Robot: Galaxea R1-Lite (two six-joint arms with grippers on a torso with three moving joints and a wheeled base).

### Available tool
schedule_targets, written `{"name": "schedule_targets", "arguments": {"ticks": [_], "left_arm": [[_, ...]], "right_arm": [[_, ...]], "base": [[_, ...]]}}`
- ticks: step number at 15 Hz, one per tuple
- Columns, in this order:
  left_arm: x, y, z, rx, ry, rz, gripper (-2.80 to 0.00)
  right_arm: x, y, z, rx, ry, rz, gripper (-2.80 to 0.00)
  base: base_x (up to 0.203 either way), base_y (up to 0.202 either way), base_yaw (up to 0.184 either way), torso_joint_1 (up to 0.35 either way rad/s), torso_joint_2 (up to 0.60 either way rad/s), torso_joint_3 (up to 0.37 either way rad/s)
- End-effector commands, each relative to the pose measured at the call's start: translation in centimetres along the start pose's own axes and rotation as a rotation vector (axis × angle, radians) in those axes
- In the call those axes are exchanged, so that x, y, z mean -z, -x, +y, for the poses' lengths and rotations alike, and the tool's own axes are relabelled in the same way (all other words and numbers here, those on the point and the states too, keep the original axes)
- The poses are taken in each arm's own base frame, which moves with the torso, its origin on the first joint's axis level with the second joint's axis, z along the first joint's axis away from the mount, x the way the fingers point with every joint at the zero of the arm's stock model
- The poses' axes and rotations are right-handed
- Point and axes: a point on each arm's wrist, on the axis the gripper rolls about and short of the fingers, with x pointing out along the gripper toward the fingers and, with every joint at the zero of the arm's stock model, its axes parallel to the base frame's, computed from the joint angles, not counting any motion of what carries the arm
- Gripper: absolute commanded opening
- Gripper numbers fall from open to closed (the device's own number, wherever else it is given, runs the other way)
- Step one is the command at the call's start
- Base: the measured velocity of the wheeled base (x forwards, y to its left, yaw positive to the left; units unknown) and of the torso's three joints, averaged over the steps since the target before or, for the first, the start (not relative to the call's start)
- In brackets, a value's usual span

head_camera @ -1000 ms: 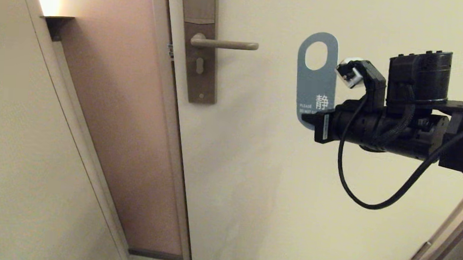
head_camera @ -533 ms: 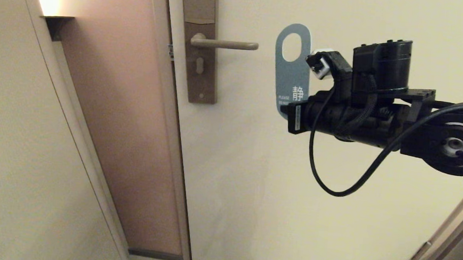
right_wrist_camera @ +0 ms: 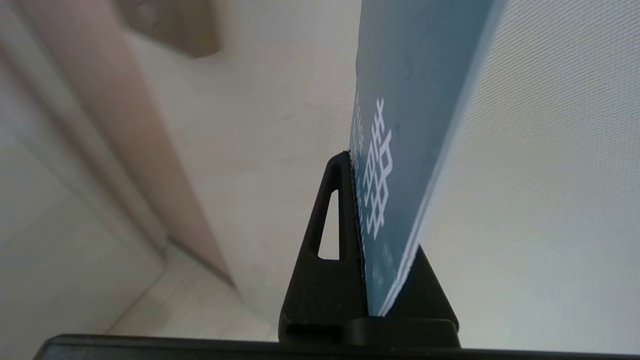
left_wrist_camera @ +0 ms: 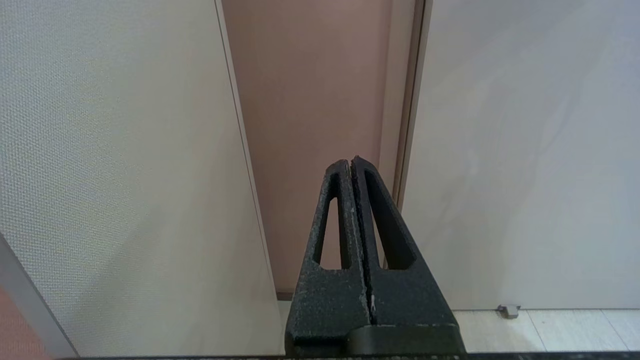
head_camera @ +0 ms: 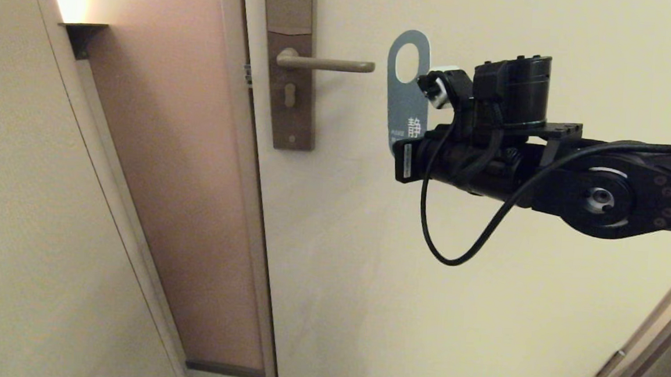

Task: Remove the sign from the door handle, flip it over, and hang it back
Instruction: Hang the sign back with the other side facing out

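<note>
Currently, these lines describe the scene:

Sign: the sign is off the lever and carried upright in front of the pale door, its blue-grey face with white lettering turned toward the head camera and its big oval hole at the top.

Sign's place: it sits just to the 3 o'clock side of the free tip of the door handle, apart from it, with the oval hole at roughly the lever's height.

Right gripper: the right gripper holds the sign by its lower end; in the right wrist view the fingers are pressed narrow against both faces of the card.

Left gripper: the left gripper is parked and empty, fingers pressed together, facing the brownish door jamb.

How it should handle: the sign looks like thin, light card, stiff enough to stand up from a pinch at one end, though it would probably flex or twist if its edge pressed against the lever.

Surface: the faces look smooth, so it could slip in a loose pinch.

Where to hold: the solid lower end is the sensible spot, as it leaves the hole free to pass over the lever tip.

Risk: a thin card held far from the hole may wobble at its top, so the hole could miss the tip.
</note>
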Motion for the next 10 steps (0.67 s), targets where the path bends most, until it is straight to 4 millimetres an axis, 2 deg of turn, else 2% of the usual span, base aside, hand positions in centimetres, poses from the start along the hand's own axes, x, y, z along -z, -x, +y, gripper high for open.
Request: {"name": "schedule_targets", "arguments": {"ticks": [1, 10], "left_arm": [[0.0, 0.0, 0.0, 0.000, 0.000, -0.001, -2.80], [0.0, 0.0, 0.0, 0.001, 0.000, -0.001, -2.80]], "right_arm": [[0.2, -1.0, 0.3, 0.002, 0.001, 0.001, -2.80], [-0.1, -2.6, 1.4, 0.010, 0.002, -0.023, -2.80]], "base": [[0.000, 0.000, 0.000, 0.000, 0.00, 0.000], [0.000, 0.000, 0.000, 0.000, 0.00, 0.000]]}}
